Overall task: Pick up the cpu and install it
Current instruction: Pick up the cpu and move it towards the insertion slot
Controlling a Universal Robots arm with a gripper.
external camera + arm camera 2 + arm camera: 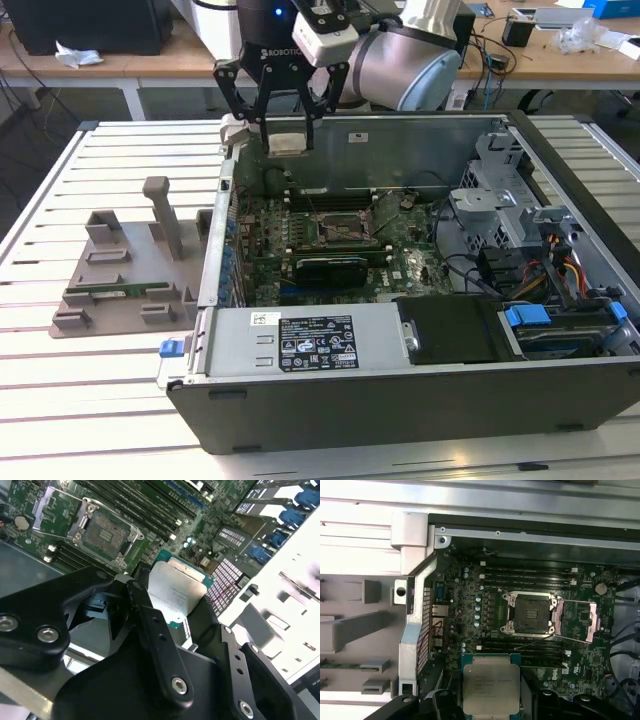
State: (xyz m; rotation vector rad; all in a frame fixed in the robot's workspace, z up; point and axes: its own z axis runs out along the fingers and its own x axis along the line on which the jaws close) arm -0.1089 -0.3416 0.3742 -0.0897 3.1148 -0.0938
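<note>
My gripper (288, 135) is shut on the cpu (288, 144), a flat square chip with a silvery top. It hangs in the air above the far corner of the open computer case (400, 390), toward the exterior view's left. In both wrist views the cpu (175, 592) (490, 687) sits between the black fingers (145, 615), with its green rim showing. The empty black socket (345, 230) (530, 612) (105, 530) lies on the motherboard below, off to the side of the chip. Its metal bracket (577, 620) is swung open.
A grey fixture (130, 270) with upright posts stands on the slatted table at the exterior view's left and holds a green memory stick (115, 293). Inside the case are a power supply (310, 340), cables and blue drive latches (525, 318). Memory slots (525, 575) flank the socket.
</note>
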